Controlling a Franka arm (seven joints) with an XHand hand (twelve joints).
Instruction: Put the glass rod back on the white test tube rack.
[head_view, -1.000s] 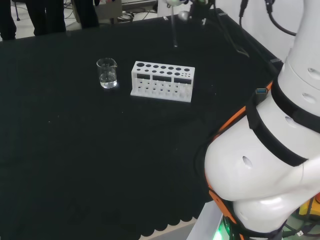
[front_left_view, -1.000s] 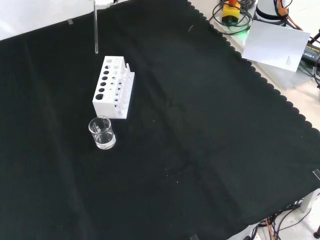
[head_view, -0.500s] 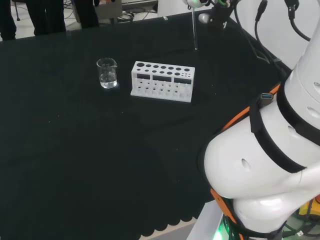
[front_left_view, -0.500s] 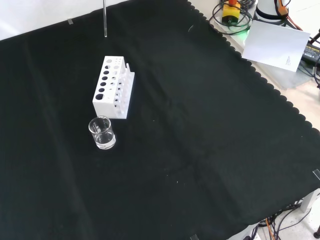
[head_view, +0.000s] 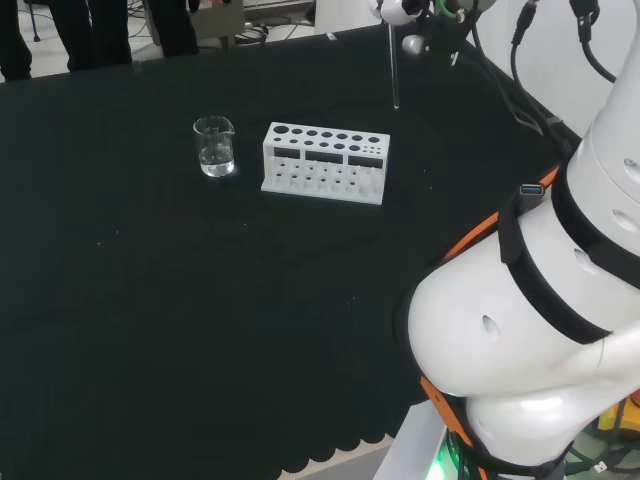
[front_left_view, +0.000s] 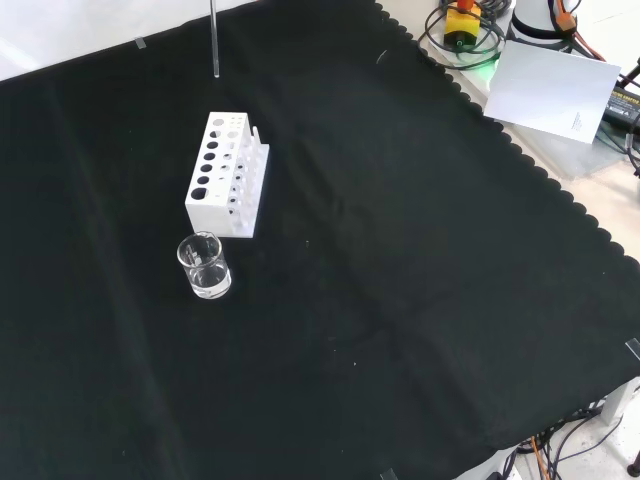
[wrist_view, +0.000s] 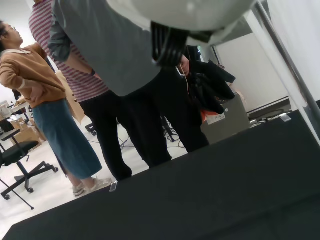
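Observation:
The glass rod (head_view: 394, 68) hangs upright in the air from the hand (head_view: 404, 12) at the top edge of the head view, and the hand is shut on its upper end. Its lower tip is above the cloth, behind and a little right of the white test tube rack (head_view: 325, 161) and clear of it. In the front view the rod (front_left_view: 214, 40) comes down from the top edge, beyond the rack's (front_left_view: 228, 176) far end. The wrist view shows the rod (wrist_view: 289, 70) as a slanted clear bar beside a blurred white part of the hand (wrist_view: 185, 11).
A small glass beaker (head_view: 214, 146) stands left of the rack in the head view, nearer than it in the front view (front_left_view: 205, 266). The arm's white links (head_view: 540, 300) take up the head view's right. Cables and a paper sheet (front_left_view: 555, 90) lie past the cloth's scalloped edge.
The hand has carried the rod to the right in the head view, from behind the rack's middle to past its right end. Rack and beaker have not moved.

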